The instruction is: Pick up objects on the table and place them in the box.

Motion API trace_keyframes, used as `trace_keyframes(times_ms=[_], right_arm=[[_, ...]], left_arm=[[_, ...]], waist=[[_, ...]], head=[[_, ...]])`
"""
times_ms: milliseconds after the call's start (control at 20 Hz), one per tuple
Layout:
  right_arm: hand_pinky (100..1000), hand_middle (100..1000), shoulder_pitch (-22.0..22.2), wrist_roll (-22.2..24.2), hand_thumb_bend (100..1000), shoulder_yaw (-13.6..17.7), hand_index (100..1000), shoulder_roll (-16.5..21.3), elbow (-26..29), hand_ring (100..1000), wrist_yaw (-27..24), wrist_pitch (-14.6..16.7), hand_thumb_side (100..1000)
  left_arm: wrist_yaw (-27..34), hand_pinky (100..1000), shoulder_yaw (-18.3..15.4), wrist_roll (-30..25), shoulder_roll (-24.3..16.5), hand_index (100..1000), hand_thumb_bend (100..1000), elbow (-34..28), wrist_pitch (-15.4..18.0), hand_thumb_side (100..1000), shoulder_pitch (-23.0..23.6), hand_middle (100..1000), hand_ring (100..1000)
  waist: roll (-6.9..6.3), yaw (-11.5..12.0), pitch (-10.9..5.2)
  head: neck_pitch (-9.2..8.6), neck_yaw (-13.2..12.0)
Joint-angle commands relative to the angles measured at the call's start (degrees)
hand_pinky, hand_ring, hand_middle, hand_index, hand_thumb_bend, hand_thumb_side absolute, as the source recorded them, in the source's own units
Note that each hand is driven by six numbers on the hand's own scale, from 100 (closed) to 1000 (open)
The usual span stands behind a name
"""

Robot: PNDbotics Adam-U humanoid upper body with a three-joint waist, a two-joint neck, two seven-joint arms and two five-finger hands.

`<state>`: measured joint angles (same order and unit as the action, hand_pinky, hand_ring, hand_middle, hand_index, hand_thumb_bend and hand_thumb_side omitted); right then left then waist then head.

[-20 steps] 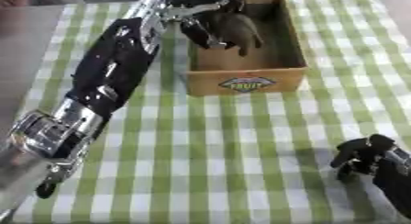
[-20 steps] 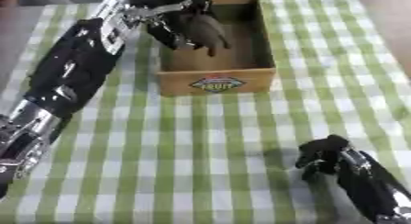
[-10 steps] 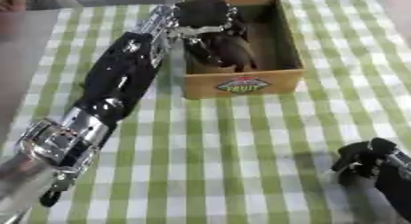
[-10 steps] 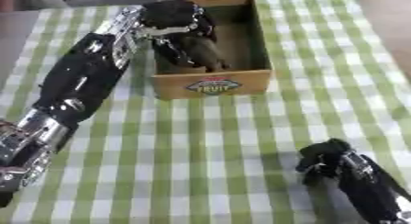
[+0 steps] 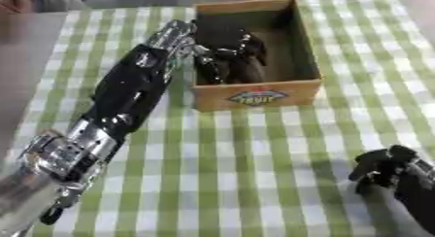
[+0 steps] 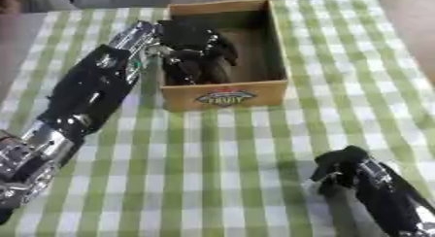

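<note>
Cardboard box (image 5: 255, 93) near the surface's far edge holds the left hand (image 6: 197, 49), fingers curled downward, seemingly to release; contents indiscernible.

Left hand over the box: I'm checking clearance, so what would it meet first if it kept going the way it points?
The left hand points across the box; it would probably meet the box's contents or far wall first, though depth is unclear.

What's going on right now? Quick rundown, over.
Left hand down inside the box, fingers curled; what it holds can't be seen. Right hand curled, idle at lower right. Nothing in the way.
</note>
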<state>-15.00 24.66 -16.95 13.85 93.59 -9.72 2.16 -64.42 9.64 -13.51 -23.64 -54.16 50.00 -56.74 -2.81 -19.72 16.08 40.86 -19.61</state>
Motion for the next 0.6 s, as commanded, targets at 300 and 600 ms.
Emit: trace_keyframes(times_ms=[300, 600], right_arm=[[483, 544, 0.6, -0.6, 100, 1.0, 699, 0.6, 0.3, 610, -0.3, 0.1, 1000], [483, 544, 1.1, -1.0, 100, 1.5, 699, 0.8, 0.2, 610, -0.5, 0.1, 1000]], left_arm=[[24.7, 723, -2.4, -7.3, -5.7, 831, 302, -13.5, 1.9, 240, 0.9, 760, 738], [39.2, 707, -3.2, -14.9, -9.7, 817, 280, -23.1, -0.6, 222, 5.0, 741, 713]], waist=[[0.72, 2.3, -2.38], [1.14, 4.4, -3.02]], head=[[0.66, 1.9], [0.85, 3.1]])
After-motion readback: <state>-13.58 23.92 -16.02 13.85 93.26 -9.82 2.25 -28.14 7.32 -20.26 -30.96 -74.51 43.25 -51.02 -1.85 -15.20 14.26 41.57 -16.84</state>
